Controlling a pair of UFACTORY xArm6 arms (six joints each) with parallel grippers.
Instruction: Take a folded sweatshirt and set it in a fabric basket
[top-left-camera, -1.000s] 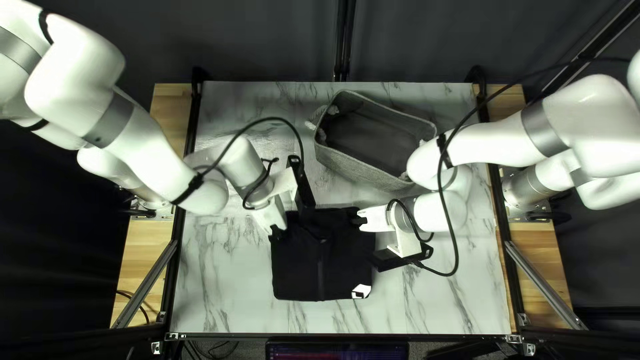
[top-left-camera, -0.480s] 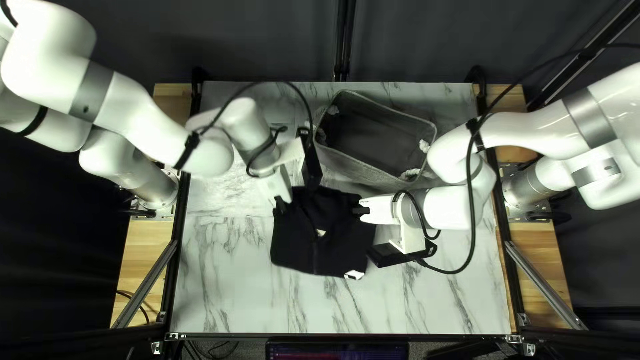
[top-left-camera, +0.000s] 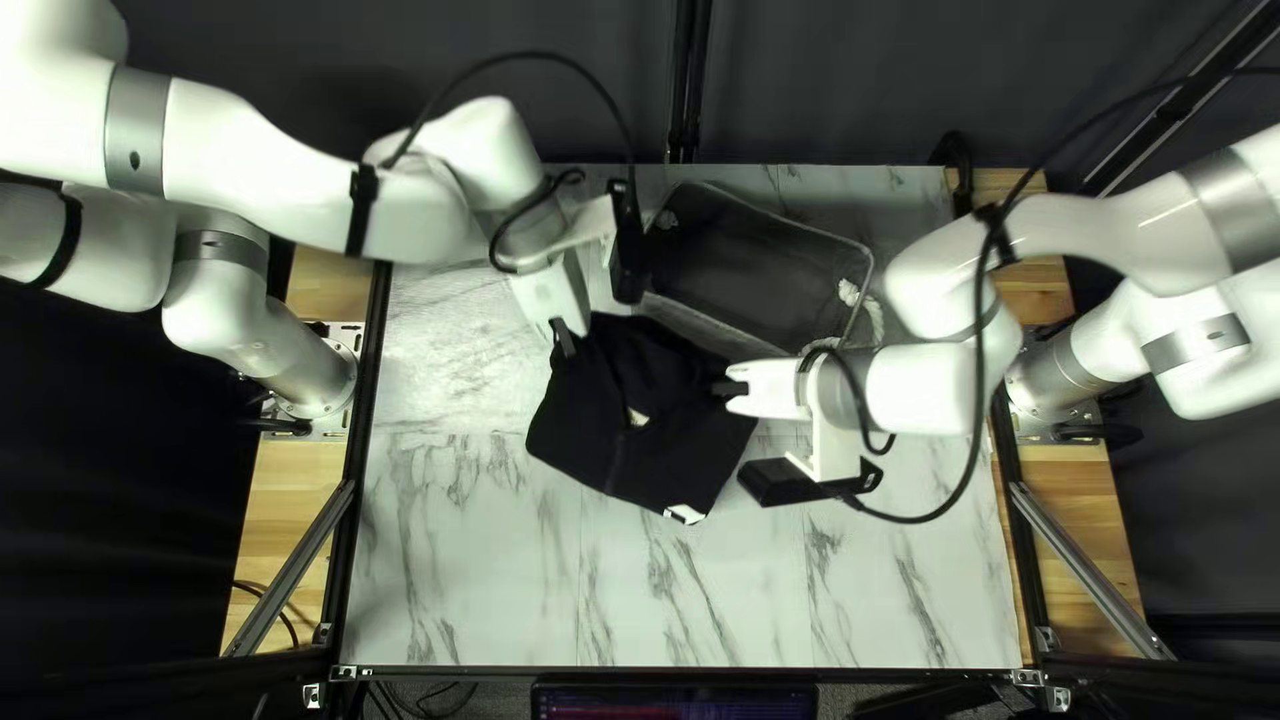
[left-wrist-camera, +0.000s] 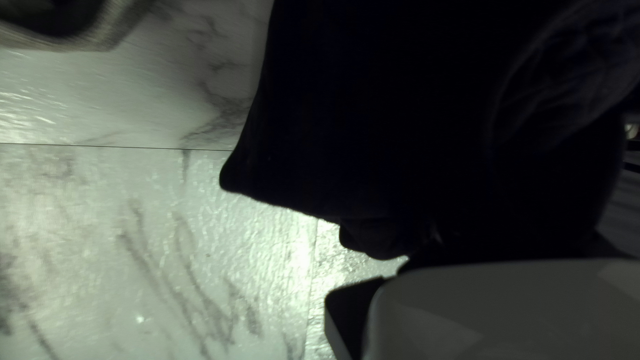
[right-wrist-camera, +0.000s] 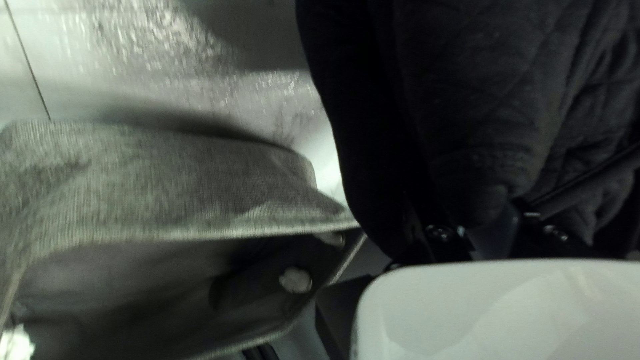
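My left gripper [top-left-camera: 566, 342], in the top left view, is shut on the dark folded sweatshirt [top-left-camera: 620, 434] at its upper left corner. Opposite it, my right gripper [top-left-camera: 730, 390] is shut on the right side. Between them the cloth hangs tilted, its white patch toward the near edge. Behind it stands the grey fabric basket [top-left-camera: 754, 274], partly covered by the left gripper's mount. In the left wrist view, dark sweatshirt cloth [left-wrist-camera: 373, 113] hides the tips of the left gripper [left-wrist-camera: 433, 240]. The right wrist view shows bunched sweatshirt cloth [right-wrist-camera: 480, 100] in the right gripper [right-wrist-camera: 497, 230], beside the basket [right-wrist-camera: 173, 190].
The marble-patterned table [top-left-camera: 467, 574] extends around and in front of the sweatshirt. A rope handle [top-left-camera: 863, 304] is on the basket's right end. A black cable [top-left-camera: 980, 400] loops from the right arm, and another [top-left-camera: 534, 56] arches over the left arm.
Both grippers have carried the sweatshirt toward the far edge and the basket, the left one farther, so the cloth has turned and tilted. The left gripper's mount now overlaps the basket's left end.
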